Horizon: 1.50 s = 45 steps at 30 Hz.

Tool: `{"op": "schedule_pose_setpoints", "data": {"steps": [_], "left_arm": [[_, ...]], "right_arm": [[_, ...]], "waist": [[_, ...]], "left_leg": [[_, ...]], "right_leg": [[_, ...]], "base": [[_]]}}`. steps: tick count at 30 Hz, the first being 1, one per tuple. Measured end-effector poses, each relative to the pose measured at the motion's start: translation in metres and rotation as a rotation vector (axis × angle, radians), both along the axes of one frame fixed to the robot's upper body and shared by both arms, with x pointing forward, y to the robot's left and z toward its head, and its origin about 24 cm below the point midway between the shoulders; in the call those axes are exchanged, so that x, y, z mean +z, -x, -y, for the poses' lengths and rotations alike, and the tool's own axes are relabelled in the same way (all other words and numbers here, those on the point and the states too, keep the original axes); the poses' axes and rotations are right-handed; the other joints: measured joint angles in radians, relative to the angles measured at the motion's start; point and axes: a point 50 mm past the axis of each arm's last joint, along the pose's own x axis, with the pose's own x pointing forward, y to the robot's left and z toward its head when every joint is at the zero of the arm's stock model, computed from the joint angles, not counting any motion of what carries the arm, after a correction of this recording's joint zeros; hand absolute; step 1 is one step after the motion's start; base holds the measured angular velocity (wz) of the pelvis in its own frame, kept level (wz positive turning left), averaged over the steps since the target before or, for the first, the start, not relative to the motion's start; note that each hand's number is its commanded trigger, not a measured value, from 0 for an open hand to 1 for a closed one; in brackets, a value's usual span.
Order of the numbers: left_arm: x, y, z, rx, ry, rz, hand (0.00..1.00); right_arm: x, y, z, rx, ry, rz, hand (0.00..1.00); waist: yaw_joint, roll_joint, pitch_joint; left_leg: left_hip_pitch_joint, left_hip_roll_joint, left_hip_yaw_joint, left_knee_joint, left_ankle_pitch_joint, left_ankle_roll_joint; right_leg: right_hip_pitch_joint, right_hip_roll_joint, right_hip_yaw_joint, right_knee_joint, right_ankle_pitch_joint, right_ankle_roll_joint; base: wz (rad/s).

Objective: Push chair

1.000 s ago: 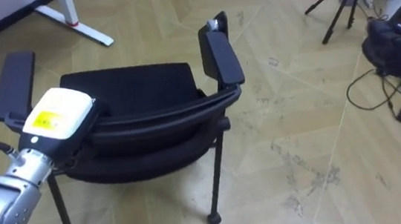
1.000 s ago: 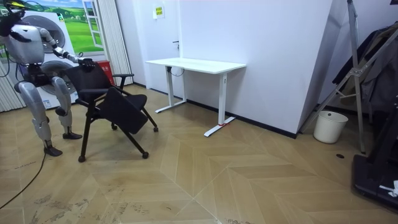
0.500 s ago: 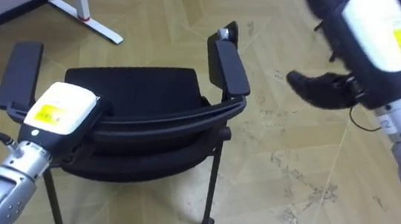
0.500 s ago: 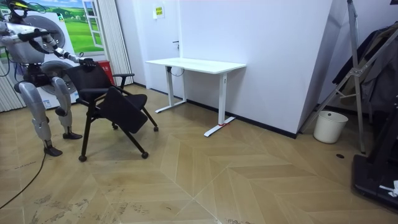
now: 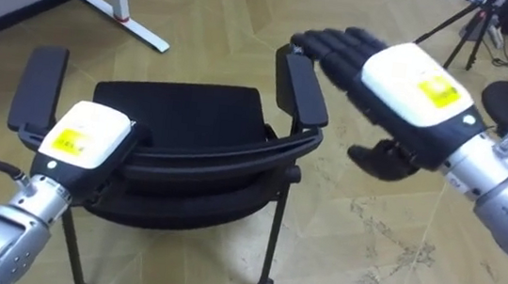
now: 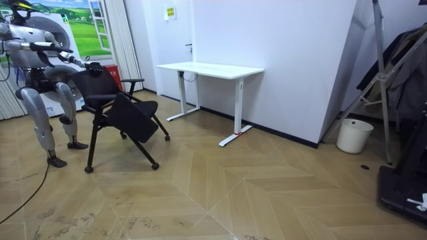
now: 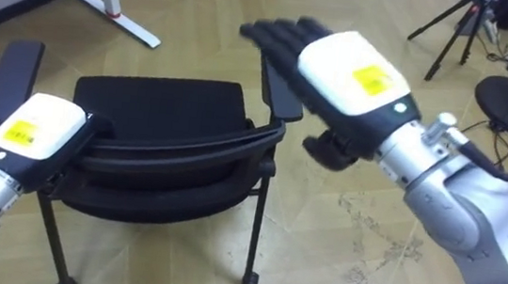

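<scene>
1. Setup: the chair [image 5: 181, 115] stands on the wood floor [image 5: 348, 237], backrest [image 5: 205, 156] toward the robot, seat facing the white desk [image 6: 210, 69] at the floor's wall edge. In the room view the robot stands close behind it.
2. Left hand [image 5: 84, 138]: it rests on the backrest's top rail, near the left armrest [image 5: 40, 86]. Its fingers are hidden over the rail, so I cannot tell whether they grip or lie flat.
3. Right hand [image 5: 411, 88]: it is in the air, above and just beside the right armrest [image 5: 302, 86]. Fingers straight, thumb apart, holding nothing, not touching the chair.
4. Risk A, yaw: with contact on the left side alone, a push would likely swing the chair round instead of sending it straight. Cause: an off-centre load.
5. Risk B, bad landing: the right hand could come down on the armrest, not the rail. Straight fingers might jab the pad's end or slip off it.
6. Risk C, tipping: the push point is high. If a castor [image 5: 265, 283] catches on a floor seam, the chair may pitch forward.
7. Risk D, course: the desk foot [image 5: 125, 20] lies ahead to the left and a tripod [image 5: 465, 27] ahead to the right. A skewed push could run the chair into either.
</scene>
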Motion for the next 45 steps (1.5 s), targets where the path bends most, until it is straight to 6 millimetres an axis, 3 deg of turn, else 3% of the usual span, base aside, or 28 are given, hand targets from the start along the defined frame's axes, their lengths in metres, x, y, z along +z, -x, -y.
{"op": "schedule_pose_setpoints", "data": {"steps": [4, 12, 18, 27, 39, 45], "left_arm": [[0.004, -0.007, 0.002, -0.023, -0.027, -0.001, 1.00], [0.002, -0.017, 0.006, -0.036, -0.034, -0.017, 1.00], [0.001, -0.019, 0.010, -0.053, -0.029, -0.012, 1.00], [-0.003, -0.019, 0.019, -0.060, 0.006, -0.016, 1.00], [-0.005, -0.019, 0.023, -0.066, 0.010, -0.027, 1.00], [-0.007, -0.019, 0.026, -0.058, 0.017, -0.024, 1.00]], "right_arm": [[-0.010, 0.004, -0.004, 0.033, 0.069, -0.076, 0.00], [-0.023, 0.013, -0.017, 0.102, 0.121, -0.174, 0.00], [-0.038, 0.019, -0.022, 0.131, 0.145, -0.239, 0.00], [-0.055, 0.005, -0.020, 0.054, 0.097, -0.305, 0.00], [-0.052, -0.003, -0.024, 0.044, 0.109, -0.266, 0.00], [-0.062, -0.008, -0.018, -0.008, 0.099, -0.273, 0.00]], "waist": [[0.014, -0.023, 0.0013], [0.032, -0.025, 0.0016], [0.044, -0.009, 0.0097], [0.048, 0.022, 0.0068], [0.046, 0.022, 0.0061], [0.044, 0.026, 0.0050]], "left_leg": [[0.001, 0.000, -0.001, 0.000, 0.001, -0.002], [0.001, -0.001, -0.002, 0.000, 0.002, -0.003], [-0.004, -0.001, -0.014, 0.002, 0.002, -0.003], [-0.005, -0.003, -0.028, 0.002, 0.002, -0.003], [-0.002, -0.003, -0.039, 0.001, 0.002, -0.003], [-0.005, -0.004, -0.042, 0.001, 0.002, -0.003]], "right_leg": [[0.001, 0.000, 0.000, 0.000, 0.000, 0.000], [0.002, -0.002, -0.003, 0.002, 0.001, -0.002], [0.003, -0.003, -0.010, 0.002, 0.001, -0.002], [0.002, -0.007, -0.032, 0.001, 0.001, -0.002], [0.018, -0.008, -0.040, -0.001, 0.001, -0.002], [0.018, -0.010, -0.048, -0.002, 0.001, -0.002]], "base": [[0.00], [0.00], [0.03], [0.04], [0.03], [0.01]]}}
